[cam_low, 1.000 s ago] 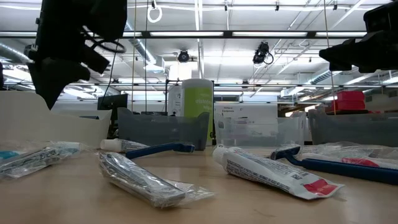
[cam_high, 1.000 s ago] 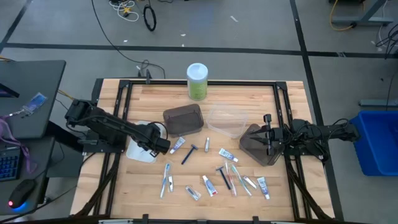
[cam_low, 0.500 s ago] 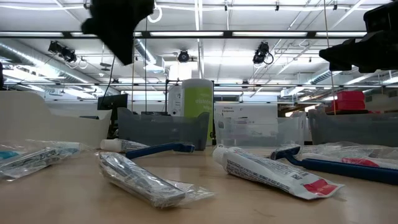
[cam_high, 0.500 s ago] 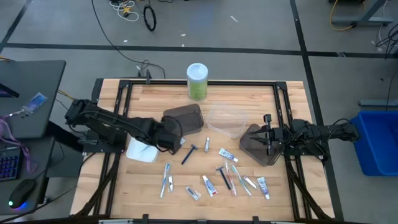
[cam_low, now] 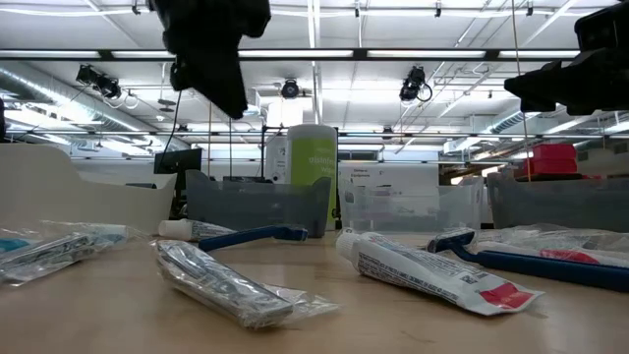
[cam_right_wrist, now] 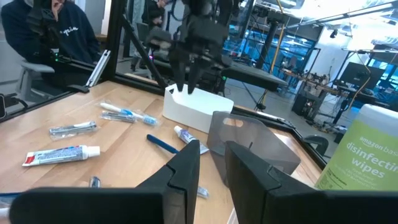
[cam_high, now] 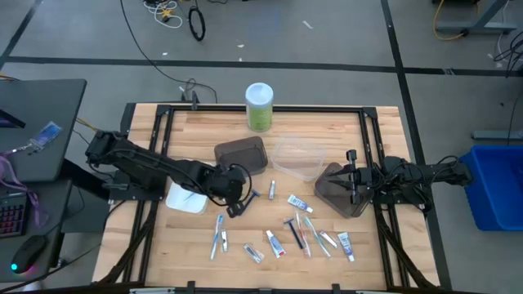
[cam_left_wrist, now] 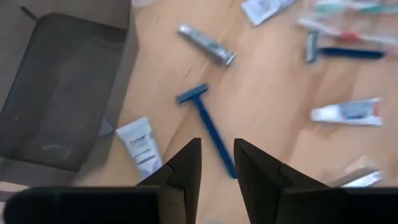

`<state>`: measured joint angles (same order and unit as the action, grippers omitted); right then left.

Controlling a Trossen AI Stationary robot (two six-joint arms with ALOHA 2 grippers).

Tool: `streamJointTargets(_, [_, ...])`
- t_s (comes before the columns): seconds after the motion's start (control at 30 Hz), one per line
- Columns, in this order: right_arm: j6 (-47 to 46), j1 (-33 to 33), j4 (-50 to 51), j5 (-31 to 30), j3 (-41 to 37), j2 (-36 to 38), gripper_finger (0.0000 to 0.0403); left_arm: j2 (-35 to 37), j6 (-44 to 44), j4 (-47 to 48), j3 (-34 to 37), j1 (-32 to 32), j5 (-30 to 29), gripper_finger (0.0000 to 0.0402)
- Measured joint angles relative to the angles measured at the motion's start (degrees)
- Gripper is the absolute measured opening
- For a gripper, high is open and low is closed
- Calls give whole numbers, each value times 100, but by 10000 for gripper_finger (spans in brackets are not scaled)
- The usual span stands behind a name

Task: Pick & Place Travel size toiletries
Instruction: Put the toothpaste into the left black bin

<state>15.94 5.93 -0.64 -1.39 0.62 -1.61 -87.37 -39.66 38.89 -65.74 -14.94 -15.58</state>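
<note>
Left claw [cam_high: 235,204] hangs above the surface [cam_high: 188,245], fingers parted and empty, directly over the blue razor [cam_left_wrist: 207,124]. A small white tube [cam_left_wrist: 142,144] lies just beside the razor, near the dark tray [cam_high: 242,157]. Remaining toiletries [cam_high: 302,231] lie scattered across the near half of the surface. Right claw [cam_high: 353,175] waits over the other dark tray [cam_high: 331,194] at the right edge, fingers slightly parted, holding nothing.

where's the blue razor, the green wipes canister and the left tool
blue razor [cam_left_wrist: 208,124]: left wrist view, on its handle
green wipes canister [cam_high: 260,114]: high view, standing upright
left tool [cam_left_wrist: 216,163]: left wrist view, midway between fingertips
</note>
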Motion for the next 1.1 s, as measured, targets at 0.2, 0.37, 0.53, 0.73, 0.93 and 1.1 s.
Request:
streamJointTargets(0.2, [0, 0, 1, 0, 0, 0, 86, 0, -166, 15, 665, 2, 39, 125])
streamJointTargets(0.37, [0, 0, 0, 0, 0, 0, 86, 0, -496, -9, 1065, 2, 194, 136])
streamJointTargets(0.53, [-1, 1, 2, 0, 0, 0, 86, 0, -812, -367, 1312, 2, 201, 137])
streamJointTargets(0.73, [0, 1, 2, 0, 0, 0, 86, 0, -690, -1139, 1367, 53, 445, 138])
streamJointTargets(0.93, [-2, 0, 0, 1, 0, 0, 86, 0, -531, -923, 1050, 306, 1036, 138])
streamJointTargets(1.1, [-2, 1, 0, 0, 0, 0, 86, 0, -216, -954, 685, 429, 941, 138])
